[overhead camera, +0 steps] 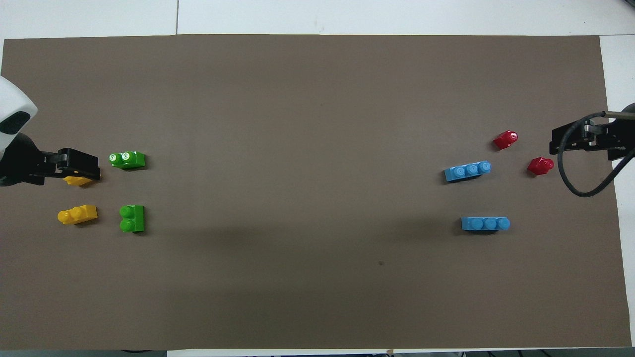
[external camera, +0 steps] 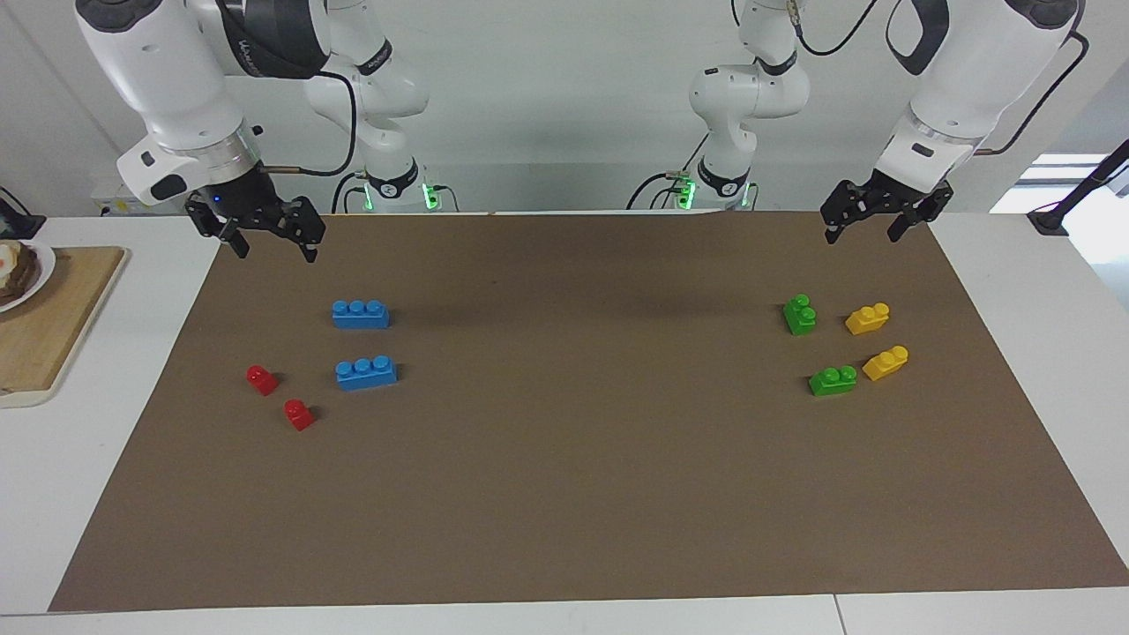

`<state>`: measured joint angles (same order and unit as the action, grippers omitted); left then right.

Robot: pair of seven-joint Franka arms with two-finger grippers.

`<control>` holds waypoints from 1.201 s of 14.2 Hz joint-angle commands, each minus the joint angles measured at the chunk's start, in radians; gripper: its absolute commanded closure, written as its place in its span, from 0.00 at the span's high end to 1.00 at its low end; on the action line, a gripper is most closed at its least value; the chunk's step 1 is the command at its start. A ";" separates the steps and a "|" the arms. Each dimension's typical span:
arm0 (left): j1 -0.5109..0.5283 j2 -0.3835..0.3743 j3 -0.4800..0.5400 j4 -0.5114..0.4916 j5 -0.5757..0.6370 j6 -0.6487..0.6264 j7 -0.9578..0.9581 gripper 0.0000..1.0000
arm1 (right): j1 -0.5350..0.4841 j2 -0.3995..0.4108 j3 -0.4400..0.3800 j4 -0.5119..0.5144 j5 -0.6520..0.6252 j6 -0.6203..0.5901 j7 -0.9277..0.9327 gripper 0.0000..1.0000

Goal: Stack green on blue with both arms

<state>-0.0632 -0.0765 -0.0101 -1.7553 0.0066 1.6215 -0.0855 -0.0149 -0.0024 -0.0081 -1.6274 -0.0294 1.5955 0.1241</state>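
Two green two-stud bricks point(external camera: 800, 314) point(external camera: 833, 380) lie on the brown mat toward the left arm's end; they also show in the overhead view point(overhead camera: 132, 218) point(overhead camera: 127, 159). Two blue three-stud bricks point(external camera: 361, 313) point(external camera: 366, 372) lie toward the right arm's end, also in the overhead view point(overhead camera: 485, 223) point(overhead camera: 468, 170). My left gripper point(external camera: 863, 236) is open and empty, raised over the mat's edge near the green and yellow bricks point(overhead camera: 82, 166). My right gripper point(external camera: 275, 253) point(overhead camera: 570, 139) is open and empty, raised over the mat near the blue bricks.
Two yellow bricks point(external camera: 867, 318) point(external camera: 886, 362) lie beside the green ones; in the overhead view the left gripper partly covers one. Two red one-stud bricks point(external camera: 262, 379) point(external camera: 299, 414) lie beside the blue ones. A wooden board point(external camera: 53, 326) with a plate point(external camera: 40, 273) sits off the mat at the right arm's end.
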 commanded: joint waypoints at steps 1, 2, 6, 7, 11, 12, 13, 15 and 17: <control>-0.004 -0.028 0.015 -0.050 -0.004 0.046 -0.022 1.00 | 0.004 -0.022 0.007 -0.026 0.005 0.040 0.035 1.00; -0.003 -0.023 0.015 -0.050 -0.003 0.051 -0.011 1.00 | 0.004 -0.022 0.007 -0.028 0.005 0.041 0.054 1.00; 0.014 0.018 0.015 -0.050 0.007 0.064 0.038 1.00 | -0.002 -0.024 0.007 -0.034 0.005 0.044 0.080 1.00; 0.016 0.030 0.015 -0.052 0.010 0.075 0.041 1.00 | 0.000 -0.027 0.005 -0.043 0.003 0.046 0.116 1.00; 0.049 0.052 0.015 -0.116 0.024 0.147 0.128 1.00 | -0.002 -0.027 0.007 -0.052 0.006 0.047 0.346 1.00; 0.051 0.044 0.015 -0.159 0.024 0.184 0.127 1.00 | 0.001 -0.030 0.008 -0.060 0.008 0.050 0.421 1.00; 0.051 0.038 0.015 -0.205 0.023 0.219 0.127 1.00 | 0.004 -0.036 0.010 -0.069 0.008 0.057 0.516 1.00; 0.051 0.027 0.015 -0.278 0.023 0.279 0.125 1.00 | 0.004 -0.041 0.010 -0.081 0.032 0.057 0.674 1.00; 0.062 0.026 0.016 -0.338 0.023 0.336 0.127 1.00 | 0.000 -0.039 0.008 -0.081 0.057 0.055 0.819 0.98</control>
<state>-0.0157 -0.0114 0.0076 -1.9975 0.0186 1.8822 0.0265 -0.0057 -0.0050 -0.0023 -1.6603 -0.0038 1.6210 0.8069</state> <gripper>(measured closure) 0.000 0.000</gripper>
